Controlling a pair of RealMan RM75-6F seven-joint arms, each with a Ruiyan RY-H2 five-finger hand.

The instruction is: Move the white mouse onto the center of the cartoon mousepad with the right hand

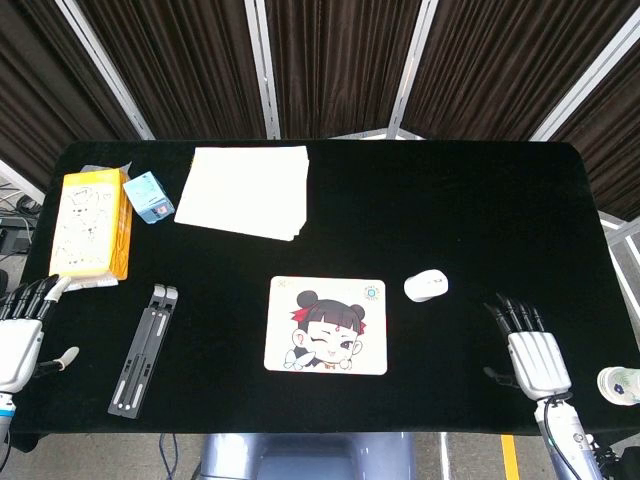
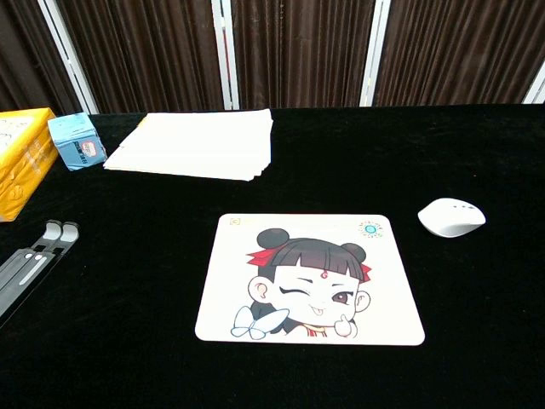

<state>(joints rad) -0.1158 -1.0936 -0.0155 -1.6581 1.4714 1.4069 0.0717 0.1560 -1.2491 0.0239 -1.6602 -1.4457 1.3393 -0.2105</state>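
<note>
White mouse (image 1: pixel 426 285) sits on the tabletop (image 1: pixel 480 210) just right of the cartoon mousepad (image 1: pixel 326 325); right robot hand (image 1: pixel 530 350) and left robot hand (image 1: pixel 22 335) are released, holding nothing.

- I'm working in what looks like a curtained test booth: dark pleated curtains (image 1: pixel 340 60) behind a black-draped table (image 1: pixel 480 200).
- Beyond my left hand (image 1: pixel 20 340), office things: paper stack (image 1: pixel 245 190), folding stand (image 1: pixel 145 345).

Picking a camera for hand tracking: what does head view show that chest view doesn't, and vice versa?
Head view only: left robot hand and right robot hand, both open, hovering near the table's near edge.

Chest view only: nothing extra, just closer detail.

Both: white mouse on the cloth right of the cartoon mousepad, paper stack, yellow box, blue carton, folding stand.
</note>
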